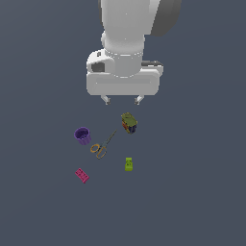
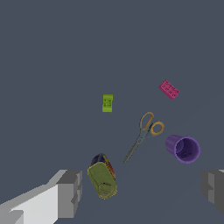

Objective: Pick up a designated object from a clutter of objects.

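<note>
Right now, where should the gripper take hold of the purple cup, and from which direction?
Probably from straight above, fingers closing across the ribbed wall just under the rim: the purple cup stands upright, mouth open, clear of the scissors. The gripper is open and empty.

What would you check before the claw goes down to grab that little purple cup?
1. Claw open: ok, its fingers stand wide apart and hold nothing.
2. Purple cup in sight: ok, both views show it.
3. Cup upright: ok, its round rim faces up.
4. Room around the cup: ok, the scissors lie close by but apart from it; the multicoloured block, green block and pink brick are farther off.
5. Claw lined up over the cup: not ok, the claw hangs nearer the multicoloured block.
6. Height above the surface: cannot tell.
</note>
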Robot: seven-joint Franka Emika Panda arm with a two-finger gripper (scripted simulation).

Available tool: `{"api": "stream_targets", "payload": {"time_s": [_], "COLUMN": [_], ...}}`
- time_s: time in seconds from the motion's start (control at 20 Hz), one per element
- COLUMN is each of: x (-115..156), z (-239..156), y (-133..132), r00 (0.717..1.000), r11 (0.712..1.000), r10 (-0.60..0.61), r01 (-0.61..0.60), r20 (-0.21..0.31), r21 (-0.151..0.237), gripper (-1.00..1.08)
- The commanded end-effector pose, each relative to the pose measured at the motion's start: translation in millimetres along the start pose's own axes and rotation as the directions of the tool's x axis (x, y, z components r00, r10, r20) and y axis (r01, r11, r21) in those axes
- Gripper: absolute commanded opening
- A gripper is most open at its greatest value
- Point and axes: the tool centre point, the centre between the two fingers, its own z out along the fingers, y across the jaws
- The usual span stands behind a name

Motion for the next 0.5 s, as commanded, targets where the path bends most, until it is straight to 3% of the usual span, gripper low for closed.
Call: {"api": "stream_targets", "payload": {"time_s": [0.0, 0.45], "x": [0, 1], "z": [0, -4], "y": [0, 15], "r00": [1.0, 1.0], "r11": [1.0, 1.0], "r10": [0.0, 0.022], "r01": [0.0, -0.022], "r20": [0.0, 0.0], "r21": [0.0, 0.0], "gripper": [0.28, 0.28]}}
